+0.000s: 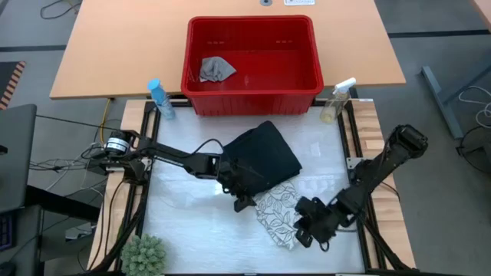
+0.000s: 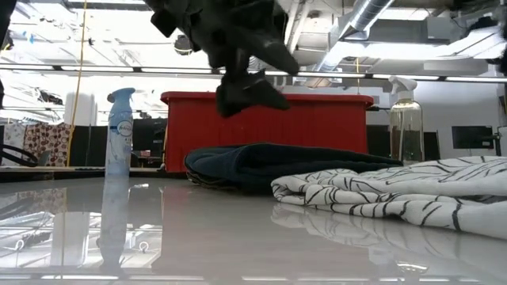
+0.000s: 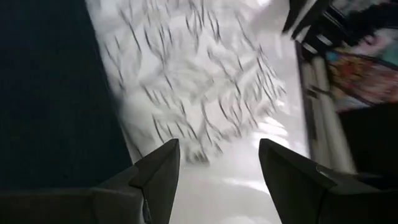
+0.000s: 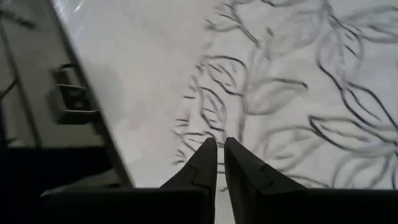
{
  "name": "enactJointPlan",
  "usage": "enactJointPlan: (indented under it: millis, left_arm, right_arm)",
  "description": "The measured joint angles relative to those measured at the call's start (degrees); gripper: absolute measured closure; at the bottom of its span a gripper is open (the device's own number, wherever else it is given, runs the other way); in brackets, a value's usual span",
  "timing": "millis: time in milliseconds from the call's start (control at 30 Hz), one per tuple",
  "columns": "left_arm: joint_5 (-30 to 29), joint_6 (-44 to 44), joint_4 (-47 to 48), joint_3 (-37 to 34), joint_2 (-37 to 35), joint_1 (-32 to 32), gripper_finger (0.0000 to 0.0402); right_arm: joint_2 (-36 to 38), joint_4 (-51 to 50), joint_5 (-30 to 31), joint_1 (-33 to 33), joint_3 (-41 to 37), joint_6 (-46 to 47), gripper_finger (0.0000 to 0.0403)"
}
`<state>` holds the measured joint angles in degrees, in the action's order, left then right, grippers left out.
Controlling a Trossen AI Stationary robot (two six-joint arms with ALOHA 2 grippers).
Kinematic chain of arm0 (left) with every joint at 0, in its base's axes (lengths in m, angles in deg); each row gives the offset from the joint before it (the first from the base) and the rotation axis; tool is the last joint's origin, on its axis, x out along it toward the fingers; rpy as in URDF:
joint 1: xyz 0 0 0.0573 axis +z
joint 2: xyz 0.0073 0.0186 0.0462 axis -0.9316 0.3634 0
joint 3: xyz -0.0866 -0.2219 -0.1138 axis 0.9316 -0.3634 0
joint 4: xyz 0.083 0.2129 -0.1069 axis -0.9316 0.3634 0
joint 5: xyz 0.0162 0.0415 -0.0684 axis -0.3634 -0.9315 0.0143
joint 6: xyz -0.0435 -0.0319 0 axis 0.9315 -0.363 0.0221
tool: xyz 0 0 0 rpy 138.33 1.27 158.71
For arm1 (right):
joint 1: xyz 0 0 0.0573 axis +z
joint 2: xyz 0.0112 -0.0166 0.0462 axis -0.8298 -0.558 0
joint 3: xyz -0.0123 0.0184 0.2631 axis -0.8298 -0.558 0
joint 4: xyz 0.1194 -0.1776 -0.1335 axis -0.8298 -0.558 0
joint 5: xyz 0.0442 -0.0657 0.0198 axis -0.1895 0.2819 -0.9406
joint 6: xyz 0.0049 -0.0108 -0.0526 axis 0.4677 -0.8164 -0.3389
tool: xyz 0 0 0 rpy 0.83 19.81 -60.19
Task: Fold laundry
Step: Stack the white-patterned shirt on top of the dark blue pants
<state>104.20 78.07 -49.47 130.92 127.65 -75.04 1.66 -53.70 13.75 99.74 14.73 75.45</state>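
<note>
The dark blue-black jeans [image 1: 265, 157] lie folded on the white table, in front of the red basket [image 1: 253, 98]. The white leaf-print cloth [image 1: 280, 215] lies crumpled on the table at their near side. A small grey cloth [image 1: 216, 69] sits inside the basket. My left gripper [image 1: 244, 201] is open and raised above the table [image 2: 245, 87], between the jeans' near edge [image 3: 50, 93] and the leaf cloth [image 3: 199, 81]. My right gripper [image 1: 303, 230] is shut, its tips [image 4: 220, 144] over the leaf cloth's right edge [image 4: 205, 106]. My right gripper points down at the leaf cloth's edge [image 4: 199, 134] with shut fingers. It does not touch the cloth.
A blue spray can [image 1: 159, 98] stands at the table's far left and a clear spray bottle [image 1: 337, 100] at its far right. A small green plant [image 1: 144, 257] sits at the near left corner. Bare white table [image 1: 184, 222] lies left of the cloth.
</note>
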Motion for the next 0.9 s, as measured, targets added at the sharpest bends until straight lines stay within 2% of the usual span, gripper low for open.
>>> enactJointPlan:
  millis: [133,233,400,533,633,767,900]
  left_arm:
    - [-7.49,-4.13,-2.79,0.02,0.00,-2.40,0.0192]
    - [-9.31,-4.14,-4.29,0.07,0.11,-3.56,0.0192]
    - [-19.06,-9.03,-3.63,0.02,0.28,-6.07,0.0192]
    - [-18.88,-7.17,-3.33,0.04,0.43,-7.28,0.0192]
    - [-18.09,-4.11,-4.25,0.04,2.18,-8.26,0.0192]
    - [-15.06,0.46,-9.39,0.04,6.38,-9.20,0.0192]
    - [-18.57,5.19,-11.46,0.10,9.26,-9.46,0.0192]
  right_arm:
    - [-3.51,-3.46,5.84,3.53,-0.09,7.98,0.0349]
    - [-7.35,-3.37,6.19,4.03,-0.09,11.51,0.0349]
    - [-14.29,-1.96,3.93,4.22,0.81,13.88,0.0349]
    - [-18.40,-0.15,-0.13,4.64,2.97,15.04,0.0349]
    - [-20.73,-0.73,-0.98,5.66,5.57,13.12,0.0349]
    - [-21.39,-3.52,-2.31,6.96,7.63,10.77,0.0349]
    - [-21.22,-5.39,-3.91,9.38,8.09,7.00,0.0349]
